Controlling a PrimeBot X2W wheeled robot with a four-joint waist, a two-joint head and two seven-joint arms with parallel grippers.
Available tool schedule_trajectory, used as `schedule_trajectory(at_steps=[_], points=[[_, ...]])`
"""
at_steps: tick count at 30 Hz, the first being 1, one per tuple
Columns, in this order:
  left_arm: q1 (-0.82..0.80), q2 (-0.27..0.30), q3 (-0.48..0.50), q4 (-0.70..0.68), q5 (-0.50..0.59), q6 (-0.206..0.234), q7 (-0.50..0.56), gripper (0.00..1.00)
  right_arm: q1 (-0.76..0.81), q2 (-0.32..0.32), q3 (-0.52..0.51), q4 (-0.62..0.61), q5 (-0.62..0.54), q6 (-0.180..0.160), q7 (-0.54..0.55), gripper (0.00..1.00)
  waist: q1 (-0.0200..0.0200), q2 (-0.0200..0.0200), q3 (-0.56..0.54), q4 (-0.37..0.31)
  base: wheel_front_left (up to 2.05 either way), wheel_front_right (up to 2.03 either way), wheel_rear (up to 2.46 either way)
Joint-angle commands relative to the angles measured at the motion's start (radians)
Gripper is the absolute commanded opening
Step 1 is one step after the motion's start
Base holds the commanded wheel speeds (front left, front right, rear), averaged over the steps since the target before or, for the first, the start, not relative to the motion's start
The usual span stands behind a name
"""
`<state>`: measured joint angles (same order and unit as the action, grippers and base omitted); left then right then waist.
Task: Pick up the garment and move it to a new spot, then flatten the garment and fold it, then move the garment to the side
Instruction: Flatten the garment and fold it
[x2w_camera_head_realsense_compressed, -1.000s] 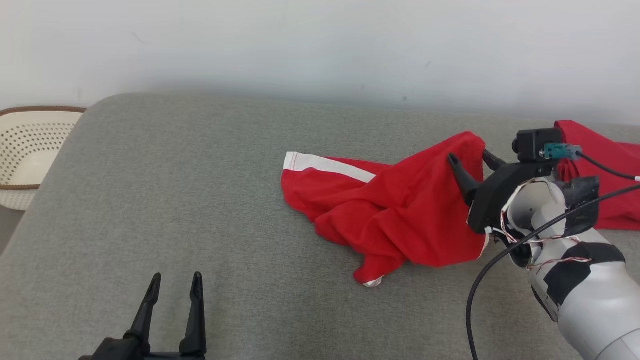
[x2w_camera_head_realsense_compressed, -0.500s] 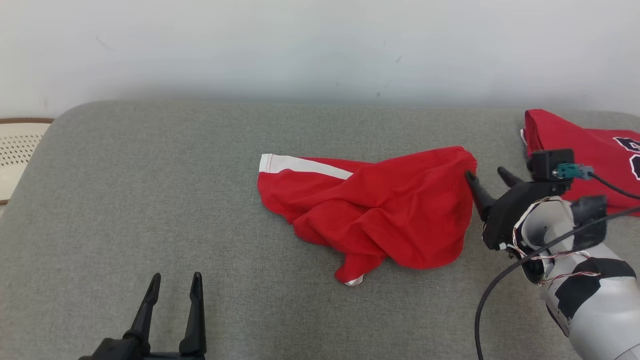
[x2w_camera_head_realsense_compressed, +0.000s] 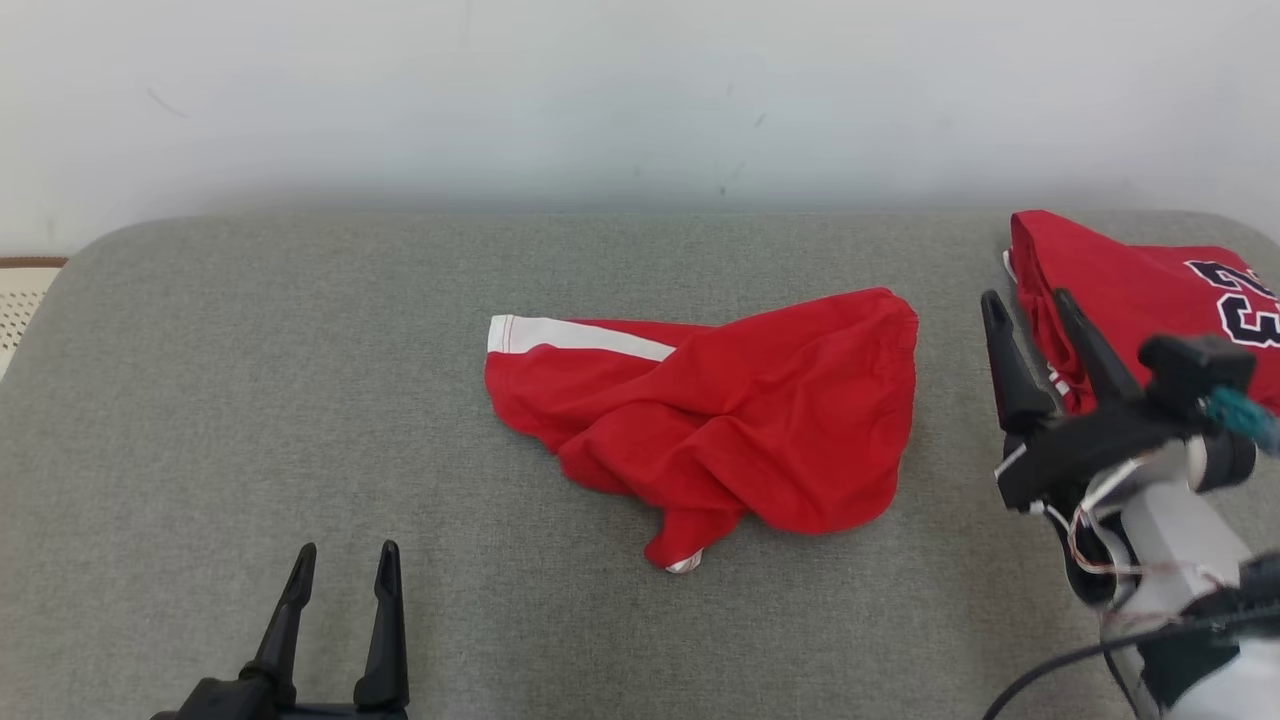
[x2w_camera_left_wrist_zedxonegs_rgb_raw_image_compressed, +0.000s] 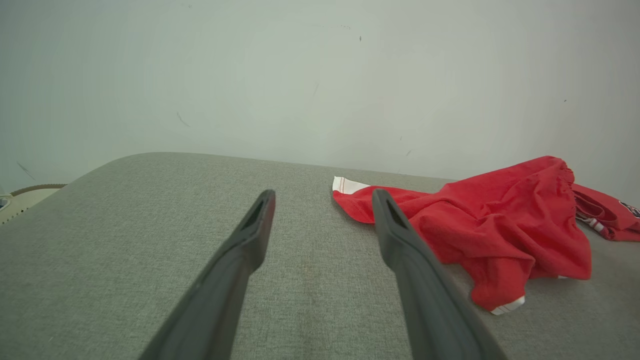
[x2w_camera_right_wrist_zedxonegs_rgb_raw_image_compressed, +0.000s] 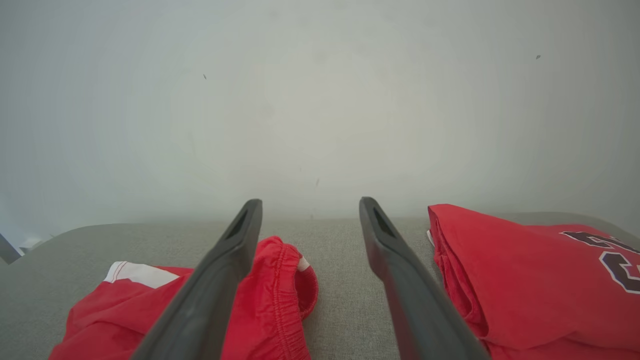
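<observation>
Surface: grey padded top (x2w_camera_head_realsense_compressed: 300, 400) below a pale wall.
Garment: red shorts (x2w_camera_head_realsense_compressed: 720, 430) lie crumpled mid-surface, where we judge both arms can reach to flatten them.
Right gripper (x2w_camera_head_realsense_compressed: 1026, 297): fingers apart, empty, between the shorts and a folded red jersey (x2w_camera_head_realsense_compressed: 1130, 290).
Left gripper (x2w_camera_head_realsense_compressed: 346, 548): fingers apart, empty, parked at our near edge.

Grey fabric surface (x2w_camera_head_realsense_compressed: 250, 400), pale wall (x2w_camera_head_realsense_compressed: 600, 90) along its far side, folded red jersey (x2w_camera_head_realsense_compressed: 1130, 290) with dark numerals far right, cream brown-rimmed basket (x2w_camera_head_realsense_compressed: 15, 310) far left
</observation>
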<state>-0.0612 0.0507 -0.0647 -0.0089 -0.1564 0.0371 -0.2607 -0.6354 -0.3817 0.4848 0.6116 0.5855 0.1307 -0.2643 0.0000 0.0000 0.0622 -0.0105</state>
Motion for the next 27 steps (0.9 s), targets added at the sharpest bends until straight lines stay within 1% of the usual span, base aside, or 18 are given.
schedule_trajectory(at_steps=[1,4,7,10,13,17,21,27], points=[[0.012,0.0,0.003,-0.003,-0.001,0.001,-0.006,1.0,0.051,0.011,-0.022,-0.029,-0.02,0.0,0.0,1.0,0.0,0.0,0.0,-0.006,0.0,0.0,0.0],[0.012,0.0,0.002,-0.001,0.0,0.002,-0.006,1.0,0.15,0.039,-0.122,-0.146,-0.085,0.0,0.0,1.0,0.0,0.0,-0.004,-0.013,0.0,0.0,0.0],[0.012,0.0,0.001,0.002,0.0,0.001,-0.006,1.0,0.256,0.073,-0.202,-0.236,-0.14,0.0,0.0,1.0,0.0,0.0,-0.009,-0.018,0.0,0.0,0.0],[0.016,0.0,0.004,0.006,0.0,-0.003,-0.006,1.0,0.331,0.107,-0.25,-0.309,-0.196,0.0,-0.001,1.0,0.0,0.0,-0.012,-0.026,0.0,0.0,0.0],[0.017,0.0,0.001,0.017,0.0,-0.007,-0.006,1.0,0.405,0.149,-0.302,-0.364,-0.217,0.0,0.0,1.0,0.0,0.0,-0.017,-0.029,0.0,0.0,0.0],[0.019,0.0,-0.01,0.033,-0.013,-0.009,-0.006,1.0,0.47,0.184,-0.31,-0.413,-0.249,0.0,0.0,1.0,0.0,0.0,-0.017,-0.042,0.0,0.0,0.0],[-0.003,0.0,-0.039,0.071,-0.02,-0.03,-0.006,1.0,0.488,0.198,-0.305,-0.425,-0.27,0.0,-0.001,1.0,0.0,0.0,-0.014,-0.052,0.0,0.0,0.0],[-0.047,0.0,-0.133,0.165,-0.019,-0.072,-0.006,1.0,0.47,0.209,-0.283,-0.422,-0.275,0.0,0.001,1.0,0.0,0.0,-0.001,-0.078,0.0,0.0,0.0]])
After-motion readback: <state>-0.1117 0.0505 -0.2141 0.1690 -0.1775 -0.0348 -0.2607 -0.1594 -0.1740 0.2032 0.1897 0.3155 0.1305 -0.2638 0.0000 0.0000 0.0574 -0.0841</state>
